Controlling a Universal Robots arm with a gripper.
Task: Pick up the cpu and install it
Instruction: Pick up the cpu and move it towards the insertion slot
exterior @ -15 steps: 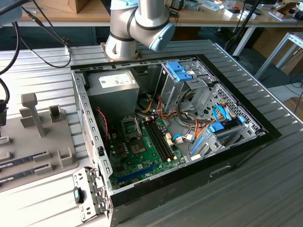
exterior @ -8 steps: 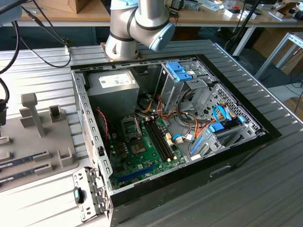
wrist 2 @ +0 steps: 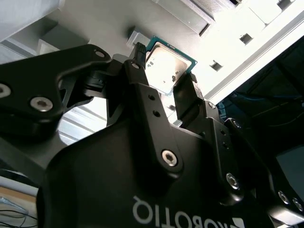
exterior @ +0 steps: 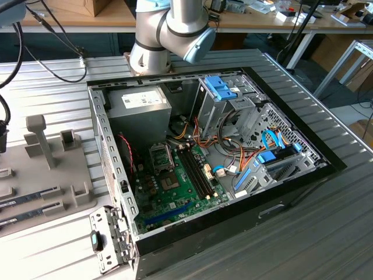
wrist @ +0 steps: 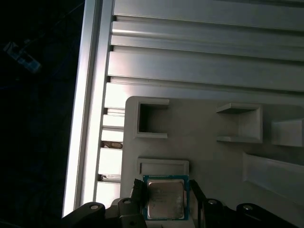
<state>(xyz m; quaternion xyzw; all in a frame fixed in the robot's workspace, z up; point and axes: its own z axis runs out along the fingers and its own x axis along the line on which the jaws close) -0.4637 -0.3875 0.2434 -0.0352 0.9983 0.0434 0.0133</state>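
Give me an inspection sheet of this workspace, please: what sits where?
Surface: ribbed metal table bearing a grey fixture tray.
Job's things: cpu at the tray; motherboard inside the open computer case.
Clutter: memory sticks in tray slots.
Grippers: the gripper has its fingers shut on the cpu's opposite edges.
Cables: coloured wires in the case; black cables at the exterior view's left.
Surroundings: wooden workbench behind.

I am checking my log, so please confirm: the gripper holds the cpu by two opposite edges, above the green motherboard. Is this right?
Not quite. The gripper does hold the cpu by two opposite edges, but above the grey tray on the ribbed metal table, not above the green motherboard; the first wrist view shows this.
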